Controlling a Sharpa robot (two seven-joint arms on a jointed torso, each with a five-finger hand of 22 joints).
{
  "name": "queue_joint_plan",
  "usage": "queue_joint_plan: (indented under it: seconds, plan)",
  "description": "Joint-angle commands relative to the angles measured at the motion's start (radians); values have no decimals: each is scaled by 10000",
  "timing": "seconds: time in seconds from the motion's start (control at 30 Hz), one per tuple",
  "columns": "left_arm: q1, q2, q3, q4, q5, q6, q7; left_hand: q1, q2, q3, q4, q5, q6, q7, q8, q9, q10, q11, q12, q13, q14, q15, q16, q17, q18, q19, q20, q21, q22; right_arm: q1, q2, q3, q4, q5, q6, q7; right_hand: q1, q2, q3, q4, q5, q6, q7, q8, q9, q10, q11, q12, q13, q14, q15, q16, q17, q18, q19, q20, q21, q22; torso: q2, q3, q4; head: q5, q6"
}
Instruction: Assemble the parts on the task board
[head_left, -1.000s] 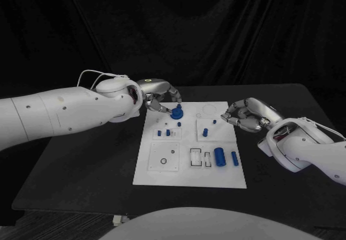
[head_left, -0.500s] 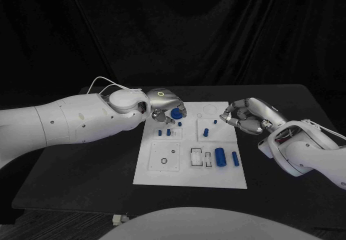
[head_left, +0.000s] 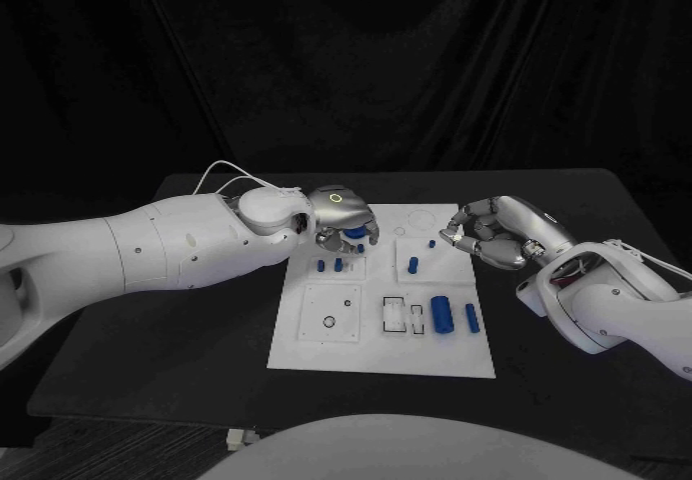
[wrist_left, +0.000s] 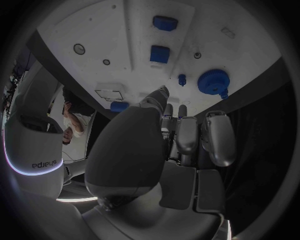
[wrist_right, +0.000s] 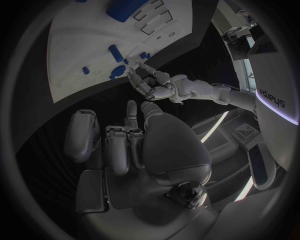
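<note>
I hover my left robot hand (head_left: 342, 218), empty and loosely curled, over the blue round part (wrist_left: 214, 82) at the task board (head_left: 332, 345) far edge, ready to grasp; right robot hand (head_left: 490, 233) waits clenched.

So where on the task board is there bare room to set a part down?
The task board is bare along its near edge, below the square recess and the large blue cylinder. The far left corner is crowded: the left robot hand hangs over the blue parts there.

Left hand (head_left: 340, 214) hangs palm-down at the far left, fingers curled downward, holding nothing. Right hand (head_left: 490, 232) sits at the far right, fingers curled in on nothing.
</note>
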Motion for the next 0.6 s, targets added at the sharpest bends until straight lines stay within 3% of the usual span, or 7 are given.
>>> queue_joint_plan:
  seconds: [0.03, 0.13, 0.6]
  plan:
    - [-55, 122, 10, -158, -118, 173, -44, -111, 43, 752, -117, 483, 237, 5, -186, -173, 213, -32, -266, -178, 185, -46, -141, -81, -501, 91, 3, -26, 1826, -23, 18, 8, -12, -99, 16, -70, 228, -151, 115, 31, 166, -32, -27, 105, 91, 1042, -54, 165, 2693, 1084, -28, 248, 2682, -47, 11, -2, 154, 1808, 6, 11, -13, 15, -2]
    - [-113, 234, 11, -311, -119, 250, -130, -118, -4, 978, -223, 688, 360, -13, -273, -259, 371, -14, -409, -293, 167, -33, -159, -131, -496, 75, 8, -74, 1820, -25, 47, 8, -30, -99, 58, -91, 228, -151, 115, 31, 166, -32, -27, 105, 91, 1042, -54, 165, 2693, 1084, -28, 248, 2682, -47, 11, -2, 154, 1808, 3, 8, -10, 15, -2]
    - [-249, 485, 12, -769, -120, 414, -358, -247, -70, 1143, -293, 697, 356, 47, -427, -368, 474, 24, -563, -396, 130, -10, -192, -208, -479, 32, 24, -180, 1796, -44, 166, 7, -132, -99, 197, -184, 211, -155, 115, 52, 165, -30, -25, 105, 90, 1042, -52, 165, 2693, 1084, -28, 248, 2682, -39, -4, -2, 113, 1796, 0, 9, -3, 14, -2]
